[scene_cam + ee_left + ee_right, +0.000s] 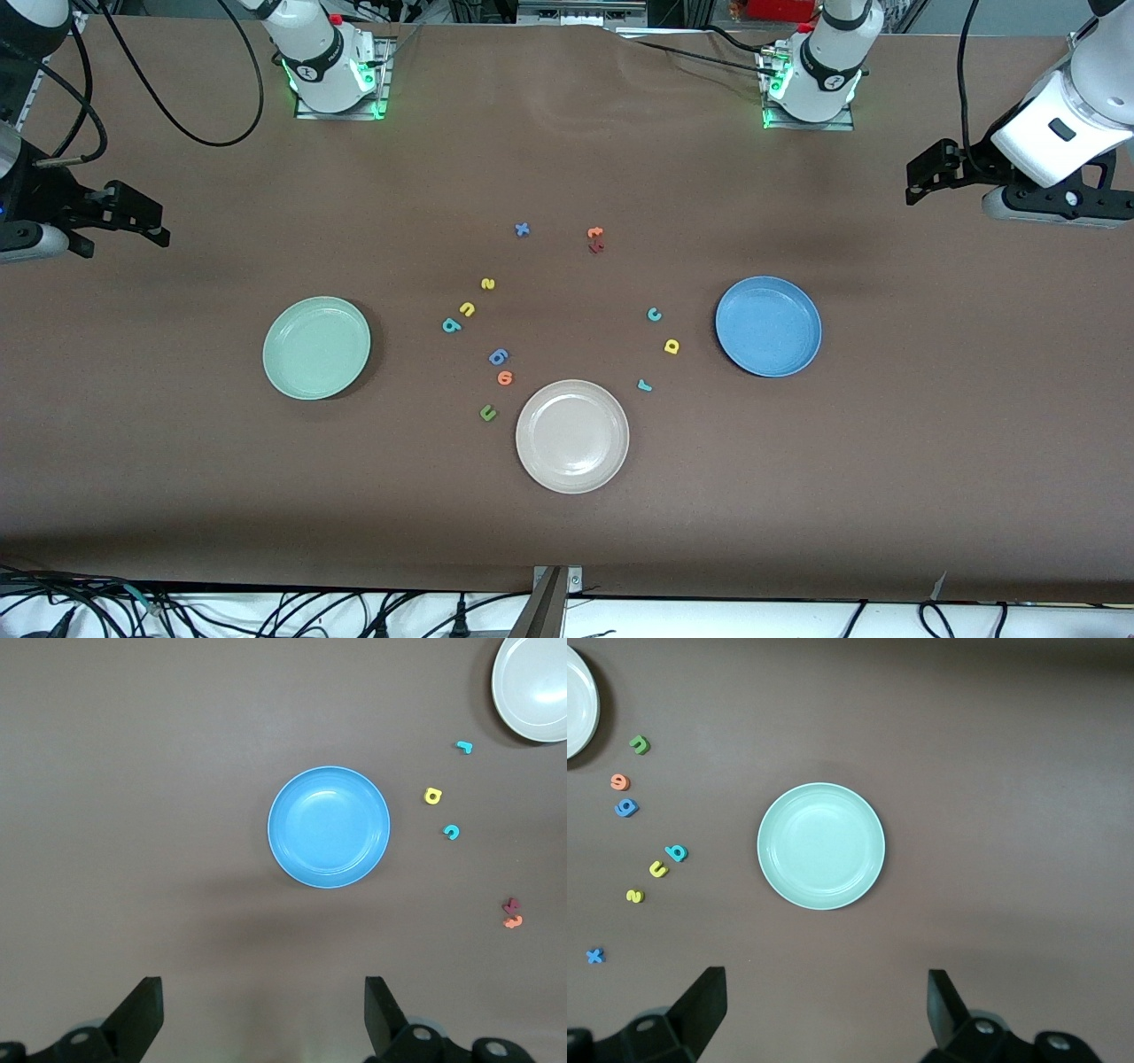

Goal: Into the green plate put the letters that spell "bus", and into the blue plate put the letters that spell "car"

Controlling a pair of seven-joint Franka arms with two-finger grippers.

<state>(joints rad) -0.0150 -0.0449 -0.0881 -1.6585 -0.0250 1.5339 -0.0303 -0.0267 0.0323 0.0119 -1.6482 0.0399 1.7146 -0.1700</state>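
Both arms wait at the table's ends, nothing held; left gripper point(917, 182) hangs over bare table at the left arm's end, fingers point(142, 1014) spread wide; right gripper point(146, 221) hangs over bare table at the right arm's end, fingers point(704, 1005) likewise spread, empty.

No letter placed yet; green plate point(316, 347) empty toward the right arm's end; blue plate point(768, 325) empty toward the left arm's end; beige plate point(572, 436) between them, nearer the camera.

"bus" cluster sits between green plate and table centre: teal b point(452, 325), yellow u point(467, 309) just beside it, yellow s point(487, 283) a bit farther from the camera; "car" cluster sits beside the blue plate: teal c point(654, 314), yellow a point(671, 346), teal r point(645, 385).

Handling, as a guess: foam letters look very light, soft, flat and low on the table; likely to squash or flick away under a hard pinch; best pinched across a straight stroke or the outer sides, coming straight down; b and u are close, so a finger may nudge the neighbour.

Distractors: green u point(487, 413), blue letter point(499, 356), orange letter point(505, 378), blue x point(522, 230), orange t point(594, 233) with a dark red piece touching it, shape unreadable; blue and orange rounded letters could be 6, 9 or e, cannot tell; letter thickness not visible.
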